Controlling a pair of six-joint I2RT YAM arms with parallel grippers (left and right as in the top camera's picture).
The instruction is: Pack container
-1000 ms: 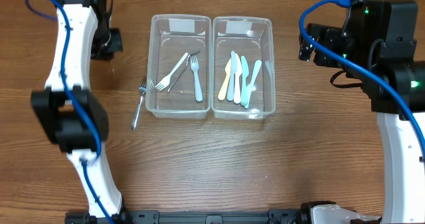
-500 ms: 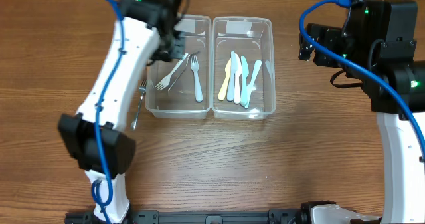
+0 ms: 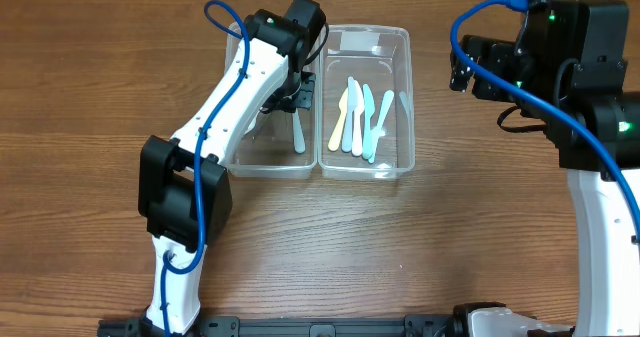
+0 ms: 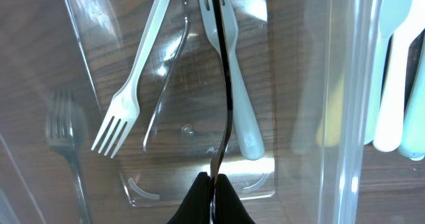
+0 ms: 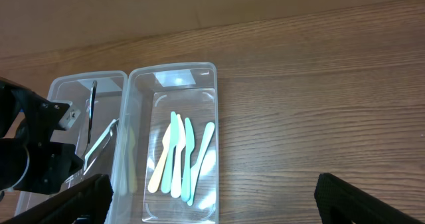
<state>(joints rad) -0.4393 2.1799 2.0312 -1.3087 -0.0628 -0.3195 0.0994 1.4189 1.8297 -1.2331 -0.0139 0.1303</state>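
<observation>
On the table (image 3: pixel 450 247) stand 2 clear bins. The left bin (image 3: pixel 265 174) has forks (image 4: pixel 126 111), the right bin (image 3: pixel 365 175) has pastel knives (image 3: pixel 352 117). The left gripper (image 4: pixel 212 184), over the left bin, is closed tight on a thin dark utensil (image 4: pixel 226 84). The right gripper (image 5: pixel 212 184) is spread wide and empty.

bright even light; glare on container (image 4: pixel 166 177); edges seemingly blurred.

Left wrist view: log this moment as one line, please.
left gripper: shut on metal utensil | over left container, forks inside | right gripper: open, empty
</observation>
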